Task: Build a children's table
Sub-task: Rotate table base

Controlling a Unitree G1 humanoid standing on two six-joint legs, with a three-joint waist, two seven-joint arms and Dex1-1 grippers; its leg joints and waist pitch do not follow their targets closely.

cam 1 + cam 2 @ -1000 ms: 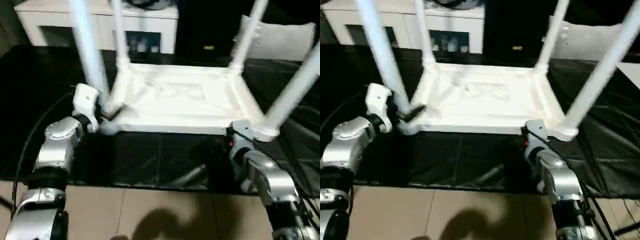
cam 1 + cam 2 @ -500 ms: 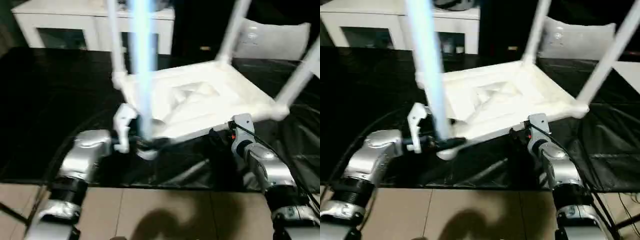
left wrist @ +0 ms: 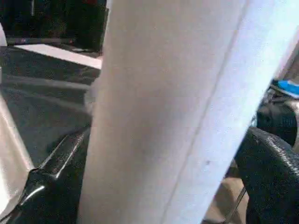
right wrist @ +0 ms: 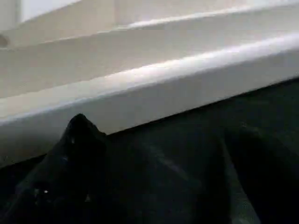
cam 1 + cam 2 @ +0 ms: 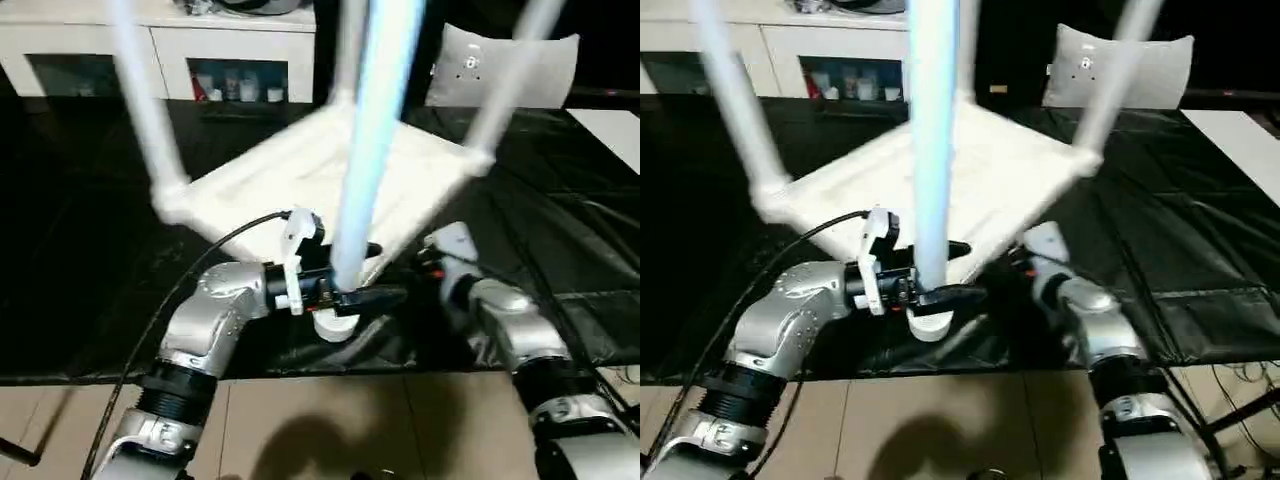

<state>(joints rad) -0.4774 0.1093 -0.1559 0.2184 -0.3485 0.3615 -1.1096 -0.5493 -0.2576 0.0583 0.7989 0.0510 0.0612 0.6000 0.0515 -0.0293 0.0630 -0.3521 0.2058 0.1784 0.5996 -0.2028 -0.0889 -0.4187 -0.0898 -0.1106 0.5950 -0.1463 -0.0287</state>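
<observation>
The upturned children's table [image 5: 330, 165] sits tilted on the black-covered surface [image 5: 90, 230], its four legs pointing up. The left hand [image 5: 345, 275] has its black fingers either side of the nearest leg [image 5: 365, 140], just above its corner socket (the leg sits between them, wide apart). The right hand [image 5: 435, 250] lies against the tabletop's near edge; whether it is spread or gripping I cannot tell. The white cabinet [image 5: 230, 45] behind holds small items behind glass, too small to identify.

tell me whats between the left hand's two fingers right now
One white leg of the upturned table stands between the left hand's fingers, near its socket end; the left wrist view shows it close up.
</observation>
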